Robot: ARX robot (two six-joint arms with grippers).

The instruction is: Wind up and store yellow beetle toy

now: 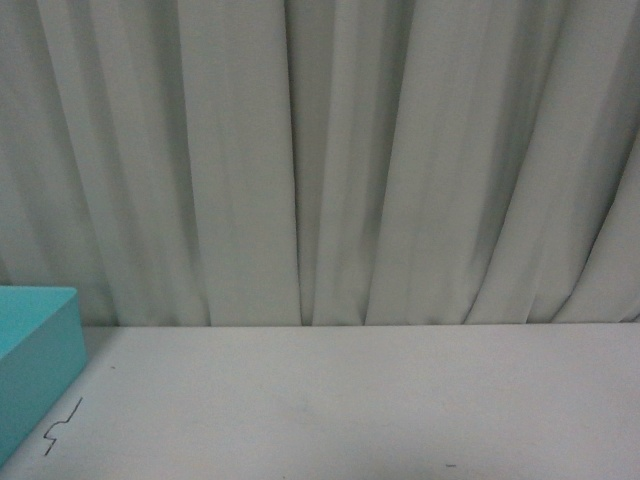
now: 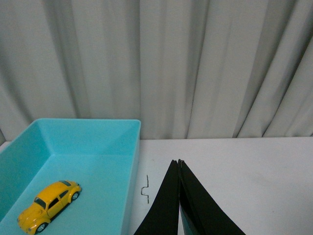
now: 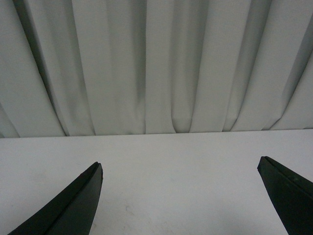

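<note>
The yellow beetle toy [image 2: 49,205] sits on its wheels on the floor of a turquoise box [image 2: 117,128], seen in the left wrist view. My left gripper [image 2: 178,161] is shut and empty, its black fingers pressed together over the white table beside the box, apart from the toy. My right gripper [image 3: 180,165] is open and empty, its two black fingers [image 3: 78,200] spread wide over bare white table. The front view shows only a corner of the turquoise box [image 1: 35,365] at the left; neither gripper nor the toy shows there.
A white table [image 1: 350,400] runs back to a grey-white pleated curtain [image 1: 320,150]. A small dark squiggle mark [image 2: 145,190] lies on the table beside the box, also in the front view [image 1: 62,428].
</note>
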